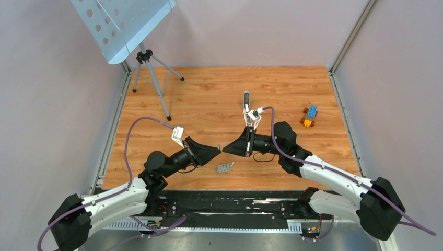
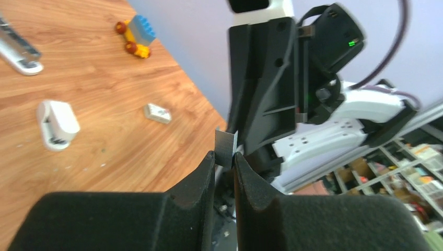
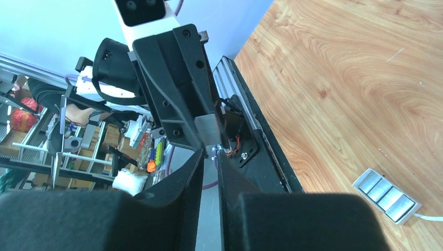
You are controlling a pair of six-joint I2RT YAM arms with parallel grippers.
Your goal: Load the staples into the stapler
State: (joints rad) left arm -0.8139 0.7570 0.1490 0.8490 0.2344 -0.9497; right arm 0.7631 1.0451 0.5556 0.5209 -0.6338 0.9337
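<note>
Left gripper: the left gripper (image 2: 223,157) is clenched on the small flat silvery-grey block of ribbed metal staples (image 2: 225,147). The block stands upright between the two black fingers and sticks out beyond their tips.
Right gripper: the right gripper (image 3: 210,155) points straight at the left one, tip against tip, above the near middle of the table. Its fingers stand close together, with only a narrow slit between them. In the right wrist view the staples reach down to these tips, but I cannot tell if they are pinched there too.
Staples: held in the air, just where the two grippers meet.
Stapler: the slim stapler with a pale grey-blue top and a white base (image 1: 246,98) lies on the light-brown wooden table (image 1: 209,89). It is farther back than the grippers and apart from the staples.
White tray: a small white rectangular tray with silvery blocks inside (image 1: 224,168) lies on the table, on the near side of the gripper tips.
Toy: a colourful toy-brick block, blue and yellow with orange-brown wheels (image 1: 309,116), sits on the right part of the table, well apart from the stapler.
White object: a rounded white object (image 2: 57,124) lies near the stapler in the left wrist view; I cannot tell what it is.
Stand: a pale perforated metal plate on a grey tripod (image 1: 123,23) stands at the far left corner.
</note>
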